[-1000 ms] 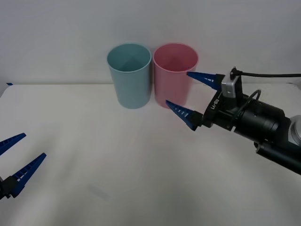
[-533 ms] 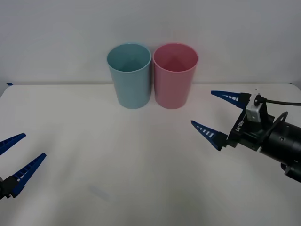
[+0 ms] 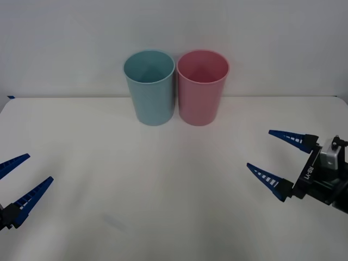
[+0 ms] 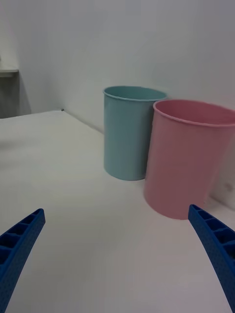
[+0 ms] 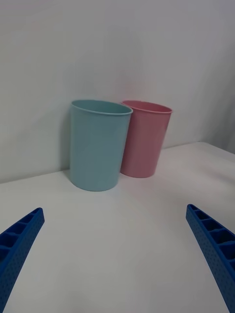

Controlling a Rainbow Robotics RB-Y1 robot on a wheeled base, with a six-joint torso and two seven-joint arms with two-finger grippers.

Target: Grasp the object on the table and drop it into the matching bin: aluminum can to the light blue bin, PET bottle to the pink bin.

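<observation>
The light blue bin (image 3: pixel 149 92) and the pink bin (image 3: pixel 200 92) stand side by side at the back of the white table (image 3: pixel 163 179), blue on the left. The object, an aluminum can or a PET bottle, is out of view. My right gripper (image 3: pixel 259 148) hovers open and empty over the table's right side, well in front of and to the right of the pink bin. Its wrist view faces both the light blue bin (image 4: pixel 126 137) and the pink bin (image 4: pixel 183 156). My left gripper (image 3: pixel 39 167) waits open at the near left, looking toward the light blue bin (image 5: pixel 95 146) and the pink bin (image 5: pixel 144 142).
A plain white wall rises right behind the bins. The table's back edge runs just behind them.
My right gripper has pulled back from beside the pink bin, moving right and toward the near edge, still open. The left arm has not moved.
</observation>
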